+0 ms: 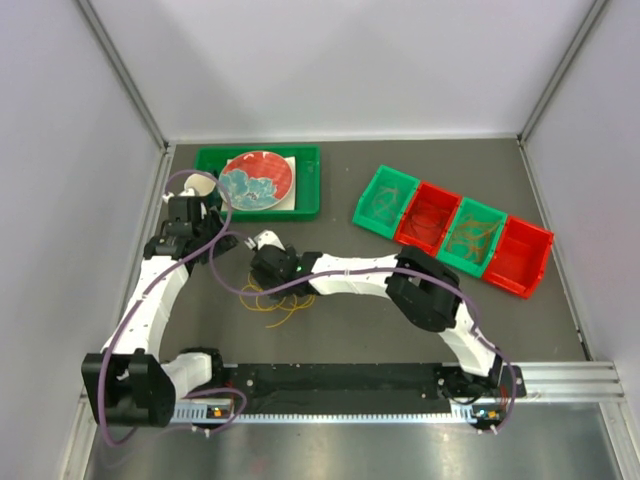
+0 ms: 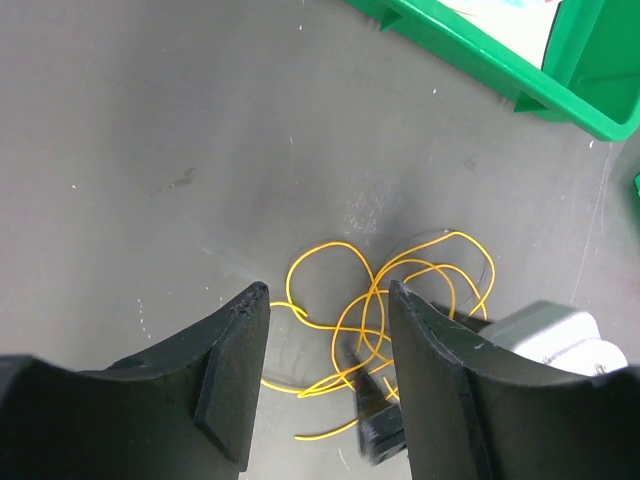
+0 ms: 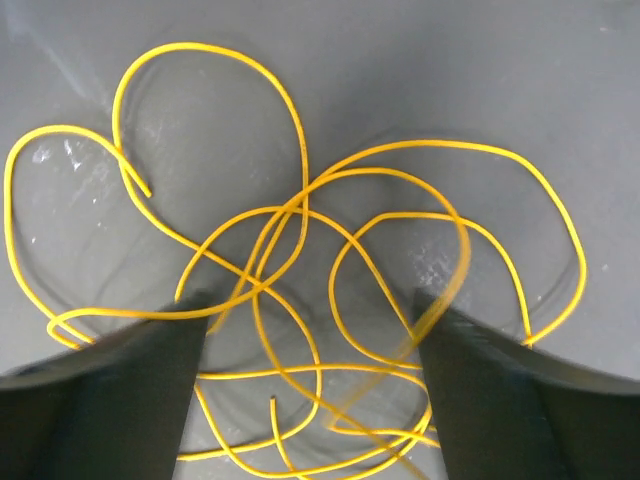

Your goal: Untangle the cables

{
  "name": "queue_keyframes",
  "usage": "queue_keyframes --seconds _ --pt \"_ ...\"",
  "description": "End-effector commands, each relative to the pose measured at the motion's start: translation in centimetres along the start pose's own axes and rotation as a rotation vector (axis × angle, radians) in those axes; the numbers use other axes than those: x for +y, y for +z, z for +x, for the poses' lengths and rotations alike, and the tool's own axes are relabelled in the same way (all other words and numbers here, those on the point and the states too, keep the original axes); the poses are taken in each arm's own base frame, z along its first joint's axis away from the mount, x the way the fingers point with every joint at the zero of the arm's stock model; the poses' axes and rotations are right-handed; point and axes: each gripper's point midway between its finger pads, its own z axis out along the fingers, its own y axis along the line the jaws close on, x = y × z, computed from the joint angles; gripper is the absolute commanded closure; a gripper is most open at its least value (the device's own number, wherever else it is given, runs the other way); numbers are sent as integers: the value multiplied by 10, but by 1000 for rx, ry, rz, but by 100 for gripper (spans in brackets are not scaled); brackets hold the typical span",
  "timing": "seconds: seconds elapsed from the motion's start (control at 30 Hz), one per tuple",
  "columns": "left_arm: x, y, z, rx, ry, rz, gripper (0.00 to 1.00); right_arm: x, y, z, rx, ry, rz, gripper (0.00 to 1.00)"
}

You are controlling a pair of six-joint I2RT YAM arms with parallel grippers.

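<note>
The cables [image 1: 280, 303] are a loose tangle of thin yellow wire loops lying on the dark table, in front of the green tray. In the right wrist view the cables [image 3: 300, 250] fill the frame. My right gripper [image 3: 310, 305] is open and low over them, one finger on each side of the tangle's middle, and one strand by the right finger is blurred. From above, the right gripper [image 1: 268, 290] points down into the tangle. My left gripper [image 2: 330, 300] is open and empty, hovering short of the cables [image 2: 340, 300]; it sits at the tangle's left [image 1: 222, 242].
A green tray [image 1: 305, 190] with a red patterned plate [image 1: 257, 180] stands at the back, a white cup [image 1: 195, 185] beside it. Four bins, green [image 1: 385, 200], red [image 1: 428, 217], green [image 1: 475, 235] and red [image 1: 520, 255], sit at the right, some holding wire loops.
</note>
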Motion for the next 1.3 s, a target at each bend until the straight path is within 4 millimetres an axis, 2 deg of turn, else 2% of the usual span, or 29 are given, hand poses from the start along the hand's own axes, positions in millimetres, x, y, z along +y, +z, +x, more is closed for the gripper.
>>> queue_keyframes --seconds 0.0,0.03,0.07,0.1,0.13,0.27,0.3,0.33,0.37,0.4,0.43,0.47,0.5,0.53,0.57,0.6,0.63,0.67,0.7,0.77,0.8,0.87,0.93,0.97,1.0,1.17,1.2,1.23,1.27 --pt "-4 -10 -15 -55 0 10 44 -31 2 23 17 6 174 39" --pt "-2 -10 -15 -55 -5 -2 44 -33 1 22 8 16 177 61" --pt "-3 -10 -16 -57 -9 -1 44 -33 -2 22 3 21 175 75" --pt "-3 -10 -15 -55 -22 -2 44 -34 -6 22 -6 37 170 98" --pt "4 -10 -21 -67 -46 -18 44 -34 -9 22 -11 44 167 100" --pt "2 -8 -24 -62 -69 -5 45 -45 -22 26 -40 84 189 100" --pt "0 -7 -23 -54 -65 9 45 -53 -26 34 -32 83 209 100" --pt "-4 -5 -21 -45 -56 35 46 -58 -38 24 -68 107 209 100" --pt "-17 -4 -19 -26 -41 112 47 -67 -45 20 -84 137 217 100" --pt "-20 0 -11 4 -32 138 48 -77 -49 31 -73 146 224 100" --pt "-26 1 -6 27 -29 168 48 -82 -66 14 -133 188 199 100" --pt "-33 5 0 54 -21 202 49 -88 -73 12 -146 214 193 100" --pt "-35 8 6 72 -18 207 49 -105 -77 17 -143 236 217 100" --pt "-48 9 17 99 21 231 49 -115 -87 11 -167 261 227 100" --pt "-52 14 25 124 39 234 48 -126 -106 1 -209 289 239 100" --pt "-60 17 28 125 67 245 48 -144 -113 1 -218 316 269 100" --pt "-76 15 43 152 124 271 47 -154 -122 -2 -231 335 286 100" --pt "-81 21 52 173 149 259 46 -164 -140 -10 -265 359 290 100" --pt "-97 20 59 172 186 283 45 -182 -149 -12 -274 389 321 100" --pt "-107 26 71 212 192 306 44 -203 -168 -18 -309 426 360 100" --pt "-113 28 78 233 181 327 44 -213 -187 -24 -337 447 372 100" --pt "-123 32 88 271 176 366 45 -238 -207 -29 -372 491 411 100" --pt "-128 36 100 303 182 372 46 -262 -238 -34 -423 538 450 100" --pt "-131 36 103 311 188 378 46 -271 -248 -35 -439 550 469 100" --pt "-134 35 107 320 196 387 46 -281 -267 -41 -480 578 478 100" --pt "-156 33 111 319 240 438 46 -330 -327 -35 -556 664 590 100" --pt "-162 32 115 323 260 447 46 -335 -335 -34 -570 678 594 100" --pt "-172 33 117 332 283 457 46 -345 -358 -33 -596 700 611 100" --pt "-178 32 115 325 292 469 46 -345 -367 -33 -606 700 611 100"
